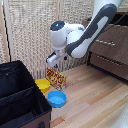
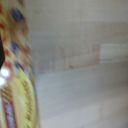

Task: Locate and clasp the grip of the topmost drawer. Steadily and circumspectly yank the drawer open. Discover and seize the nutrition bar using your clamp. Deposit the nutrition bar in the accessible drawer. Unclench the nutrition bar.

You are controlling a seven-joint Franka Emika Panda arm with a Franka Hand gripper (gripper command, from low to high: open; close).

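Currently the clamp point(image 1: 53, 62) sits right at the top edge of the nutrition bar point(image 1: 56, 77), which stands upright on the wooden floor point(image 1: 95, 100) just beside the yellow bowl point(image 1: 43, 85) and blue bowl point(image 1: 57, 98), well away from the dresser drawer point(image 1: 111, 44). Can't tell from either view whether the fingers are closed on the bar or only touching it. The bar looks like a light, thin, stiff cardboard box, so I'd pinch across the flat faces near the top edge, gently.
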